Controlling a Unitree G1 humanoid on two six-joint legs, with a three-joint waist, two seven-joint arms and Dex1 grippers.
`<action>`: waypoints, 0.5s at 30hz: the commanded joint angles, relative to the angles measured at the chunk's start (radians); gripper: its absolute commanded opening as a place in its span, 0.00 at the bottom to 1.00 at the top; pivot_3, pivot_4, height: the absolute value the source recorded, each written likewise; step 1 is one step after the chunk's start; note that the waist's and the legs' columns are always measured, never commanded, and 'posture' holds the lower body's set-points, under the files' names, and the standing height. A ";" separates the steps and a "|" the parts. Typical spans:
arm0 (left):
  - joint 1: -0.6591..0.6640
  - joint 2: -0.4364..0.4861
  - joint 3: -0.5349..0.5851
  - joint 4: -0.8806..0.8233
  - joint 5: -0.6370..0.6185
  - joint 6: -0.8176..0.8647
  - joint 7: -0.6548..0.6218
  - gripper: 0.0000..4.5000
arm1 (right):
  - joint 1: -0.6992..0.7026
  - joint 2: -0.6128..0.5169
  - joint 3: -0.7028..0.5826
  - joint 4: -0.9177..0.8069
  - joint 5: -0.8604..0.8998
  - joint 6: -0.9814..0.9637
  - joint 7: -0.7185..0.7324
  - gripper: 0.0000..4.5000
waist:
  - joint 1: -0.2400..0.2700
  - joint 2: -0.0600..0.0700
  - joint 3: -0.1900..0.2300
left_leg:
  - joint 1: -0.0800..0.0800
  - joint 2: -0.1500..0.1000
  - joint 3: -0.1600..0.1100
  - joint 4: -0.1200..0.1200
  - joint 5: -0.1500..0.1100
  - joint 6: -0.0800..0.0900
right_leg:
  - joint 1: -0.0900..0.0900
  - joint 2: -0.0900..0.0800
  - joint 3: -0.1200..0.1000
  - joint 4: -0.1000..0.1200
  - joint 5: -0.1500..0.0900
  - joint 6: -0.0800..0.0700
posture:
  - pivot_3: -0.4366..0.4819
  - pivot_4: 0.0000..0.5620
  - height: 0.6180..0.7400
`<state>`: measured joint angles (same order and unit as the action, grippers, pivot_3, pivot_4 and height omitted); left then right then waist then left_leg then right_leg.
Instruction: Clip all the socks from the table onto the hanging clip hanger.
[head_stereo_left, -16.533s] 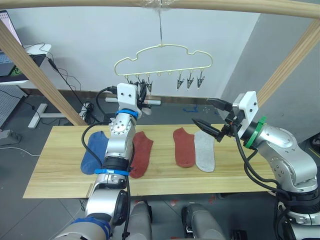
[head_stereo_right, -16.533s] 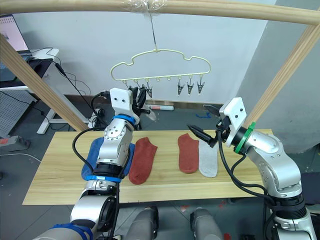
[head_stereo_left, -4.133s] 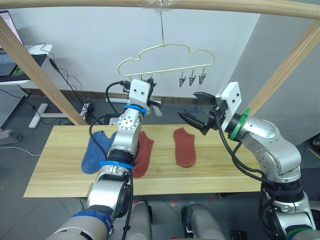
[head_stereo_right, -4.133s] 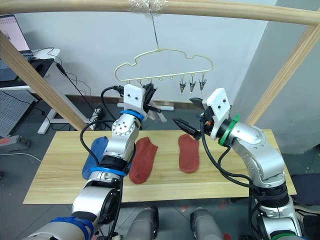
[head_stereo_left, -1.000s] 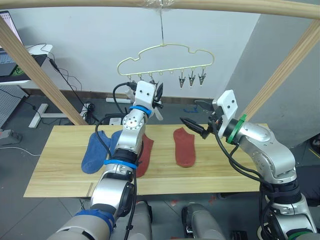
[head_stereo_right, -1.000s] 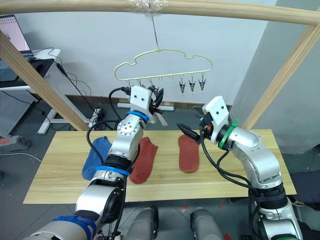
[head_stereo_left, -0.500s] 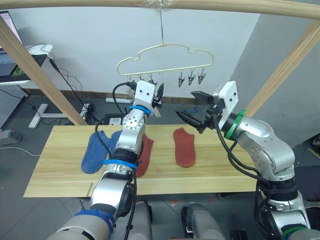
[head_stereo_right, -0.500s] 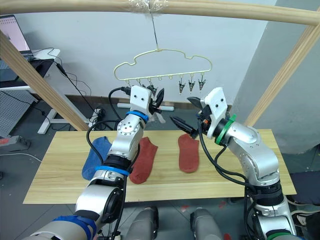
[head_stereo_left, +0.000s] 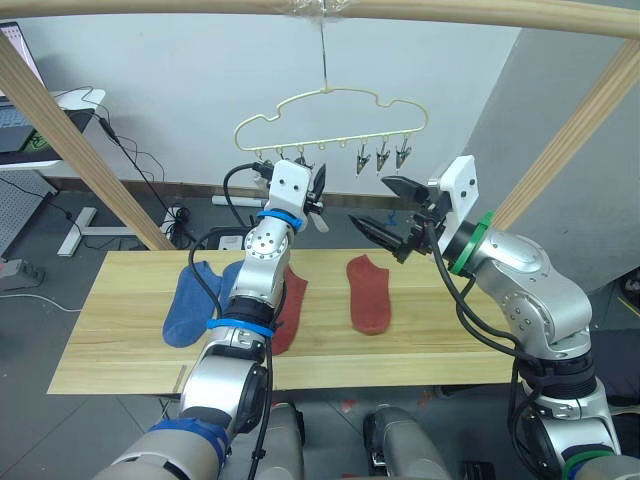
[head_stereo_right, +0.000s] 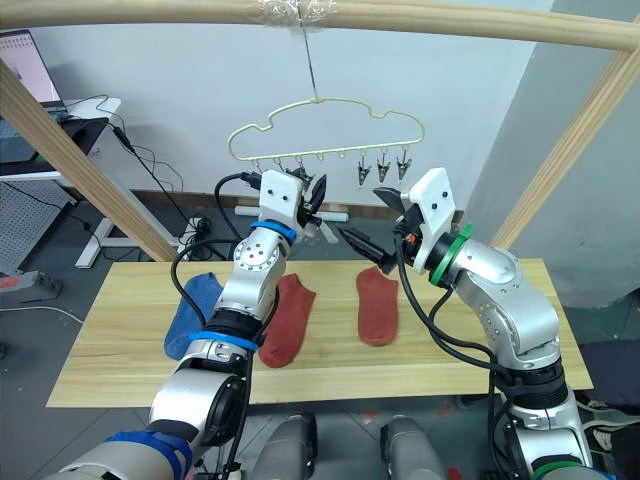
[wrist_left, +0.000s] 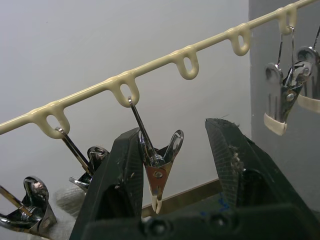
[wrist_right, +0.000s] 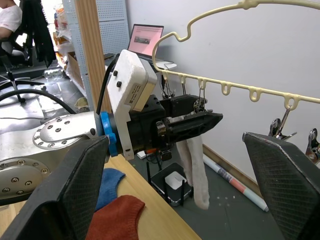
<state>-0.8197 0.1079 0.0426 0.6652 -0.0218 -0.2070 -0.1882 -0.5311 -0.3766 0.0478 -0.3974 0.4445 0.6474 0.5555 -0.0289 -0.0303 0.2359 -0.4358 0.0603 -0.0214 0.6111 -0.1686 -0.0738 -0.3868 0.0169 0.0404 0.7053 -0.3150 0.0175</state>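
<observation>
Both grippers are gaping, grasping nothing: the left gripper (wrist_left: 172, 175) is straddling a metal clip (wrist_left: 157, 165) on the thin pale-yellow clip hanger (head_stereo_left: 330, 100), the right gripper (head_stereo_left: 385, 208) hovering beside it. Nearer, on the grained plank table (head_stereo_left: 120, 360), blue socks (head_stereo_left: 190, 300) and rust-red socks (head_stereo_left: 368, 293) are lying flat. What looks like a grey sock (wrist_right: 195, 170) is dangling from a far clip.
</observation>
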 joint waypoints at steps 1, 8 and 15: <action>-0.028 -0.004 -0.005 -0.024 0.000 -0.027 -0.001 0.36 | -0.008 -0.006 -0.019 -0.033 0.012 -0.004 -0.006 1.00 | 0.000 0.000 0.000 | 0.000 0.000 0.000 0.000 0.000 0.000 | 0.000 0.000 0.000 0.000 0.000 0.000 | 0.44 0.32 1.00; -0.028 -0.006 -0.003 -0.026 -0.004 -0.026 -0.004 0.03 | 0.013 -0.012 -0.018 -0.042 0.014 -0.007 -0.006 1.00 | 0.000 0.000 0.000 | 0.000 0.000 0.000 0.000 0.000 0.000 | 0.000 0.000 0.000 0.000 0.000 0.000 | 0.44 0.33 1.00; -0.015 -0.004 -0.003 -0.044 -0.007 -0.016 -0.009 0.03 | 0.025 -0.017 -0.010 -0.037 0.009 -0.010 -0.008 1.00 | 0.000 0.000 0.000 | 0.000 0.000 0.000 0.000 0.000 0.000 | 0.000 0.000 0.000 0.000 0.000 0.000 | 0.44 0.33 1.00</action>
<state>-0.8201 0.1076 0.0451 0.6660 -0.0239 -0.2078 -0.1894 -0.5096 -0.3856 0.0483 -0.3974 0.4511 0.6505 0.5483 -0.0288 -0.0303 0.2359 -0.4359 0.0603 -0.0215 0.6113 -0.1686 -0.0737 -0.3868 0.0169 0.0403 0.7055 -0.3150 0.0175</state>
